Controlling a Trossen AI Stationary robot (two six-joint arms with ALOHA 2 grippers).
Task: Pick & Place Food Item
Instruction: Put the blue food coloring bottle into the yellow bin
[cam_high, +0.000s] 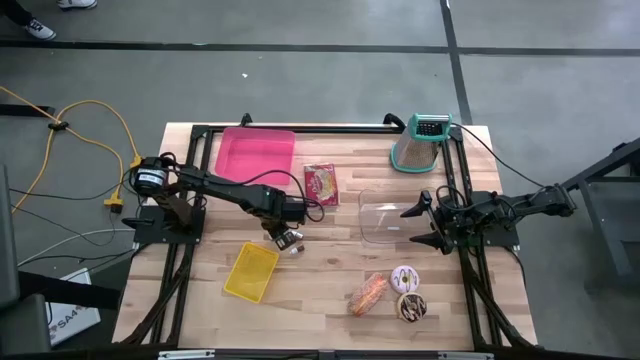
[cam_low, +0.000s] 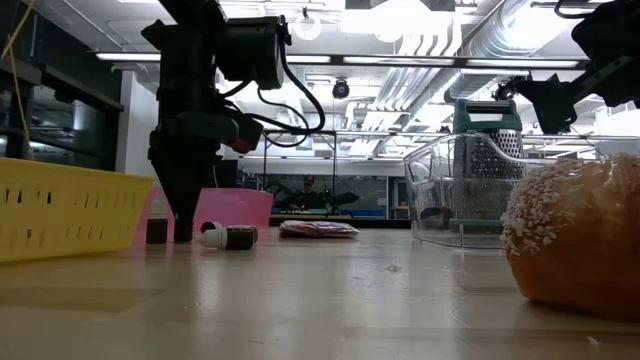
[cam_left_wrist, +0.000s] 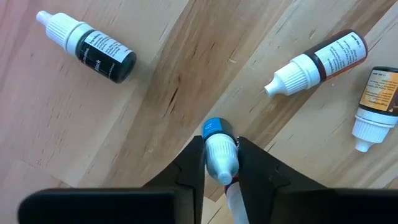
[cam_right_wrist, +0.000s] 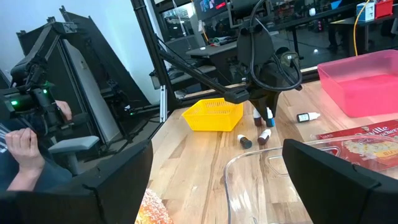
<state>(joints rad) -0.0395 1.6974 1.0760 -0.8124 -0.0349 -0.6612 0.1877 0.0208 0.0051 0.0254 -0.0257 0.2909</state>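
Beside four loose dropper bottles (cam_left_wrist: 319, 60), left gripper (cam_left_wrist: 222, 163) jaws seemingly clamp a fifth bottle (cam_left_wrist: 220, 149).

Light comes from overhead: long ceiling strip lamps (cam_low: 400, 60) burn white in the low view, blowing out detail around them and leaving the left arm's dark two-finger gripper (cam_low: 184, 225) a near silhouette. The pale wooden plank tabletop (cam_low: 330, 300) carries a soft sheen beneath those fingers, and shadows there are faint and short. The sugared round pastry (cam_low: 575, 240) closest to the lens is soft and out of focus. From above, illumination is even and flat. In the left wrist view the small blue-capped dropper bottle (cam_left_wrist: 219, 149) between the fingers (cam_left_wrist: 193, 171) is slightly blurred, while bottles beyond the fingertips stay sharp. The right wrist view is bright, its own fingers (cam_right_wrist: 336, 180) dark and defocused.
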